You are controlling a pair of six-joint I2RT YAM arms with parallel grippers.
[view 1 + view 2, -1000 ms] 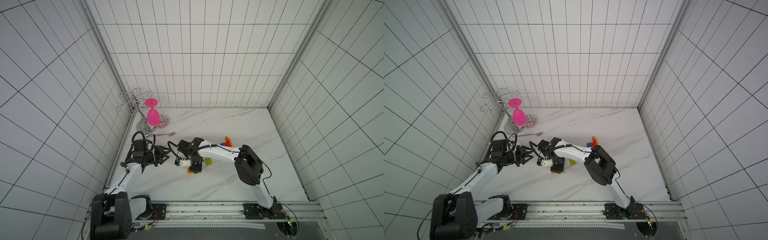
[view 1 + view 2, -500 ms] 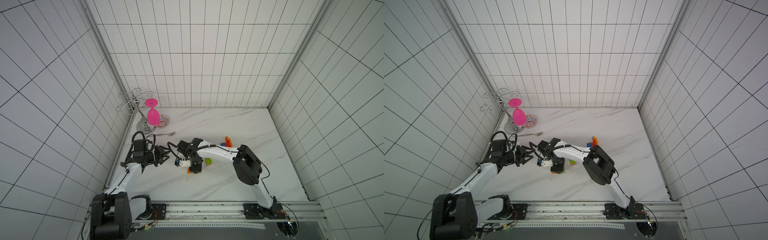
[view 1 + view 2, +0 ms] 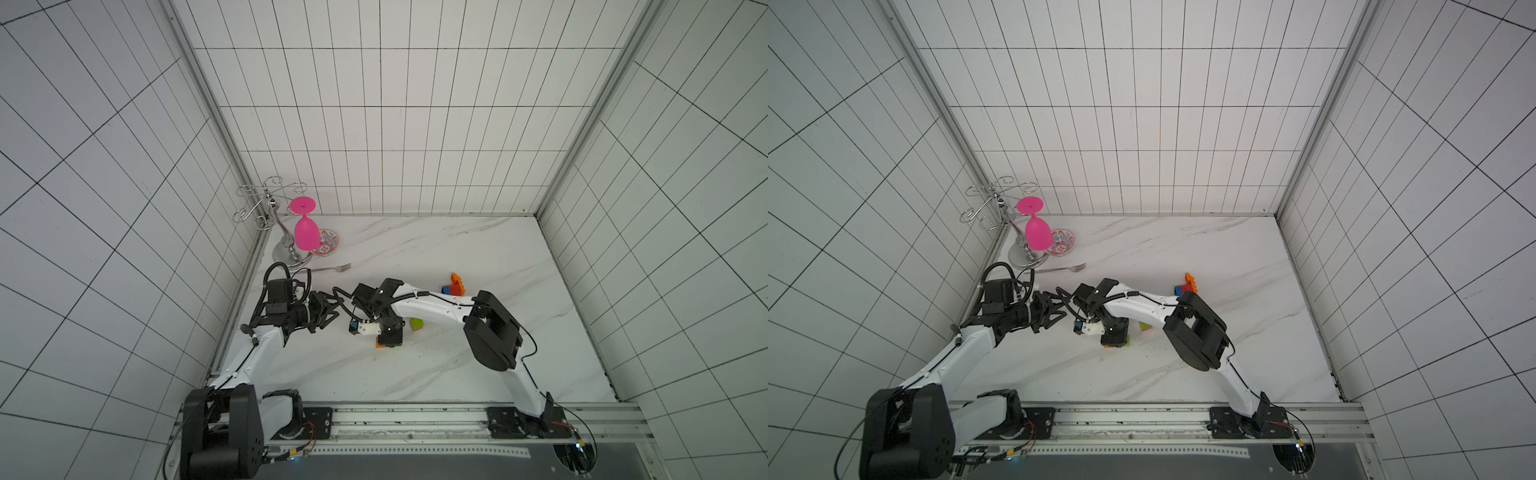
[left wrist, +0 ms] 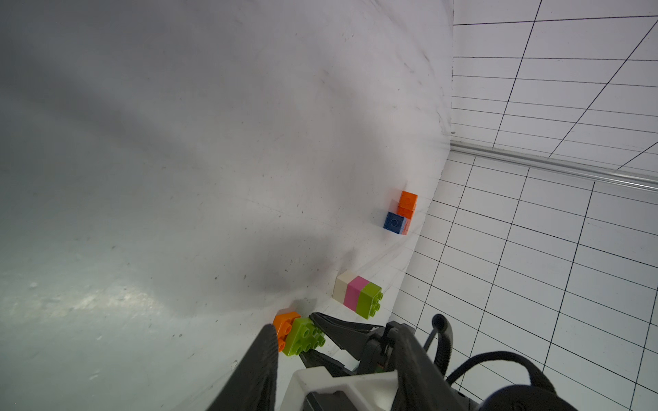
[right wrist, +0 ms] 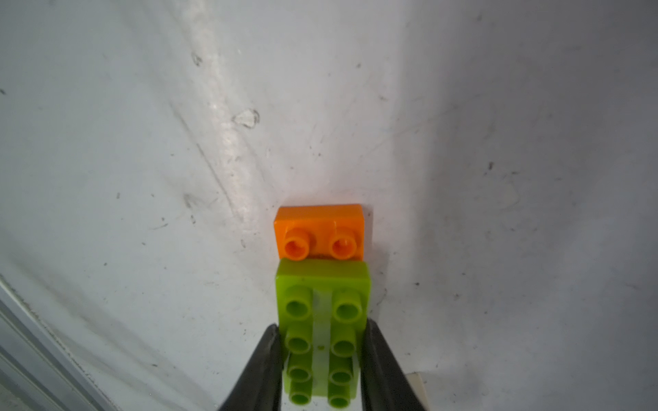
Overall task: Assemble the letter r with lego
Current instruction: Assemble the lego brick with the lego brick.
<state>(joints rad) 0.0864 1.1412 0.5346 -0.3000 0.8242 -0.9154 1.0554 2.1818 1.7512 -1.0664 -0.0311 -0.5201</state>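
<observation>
My right gripper (image 5: 322, 325) is shut on a lime green lego brick (image 5: 322, 320) and holds it by its long sides. The brick lies over part of an orange lego brick (image 5: 320, 231) on the table, and two orange studs show past its end. In both top views the right gripper (image 3: 390, 338) (image 3: 1115, 338) points down at that spot. My left gripper (image 3: 330, 318) (image 3: 1059, 316) hovers to its left with its jaws apart, open and holding nothing. A joined cream, pink and green lego stack (image 4: 358, 295) (image 3: 417, 325) lies just right of the right gripper.
A joined orange, blue and red lego cluster (image 3: 455, 284) (image 4: 400, 213) lies farther back right. At the back left stand a wire rack with a hanging pink goblet (image 3: 306, 232), a patterned dish (image 3: 326, 243) and a fork (image 3: 332, 268). The left wall runs close beside the left arm.
</observation>
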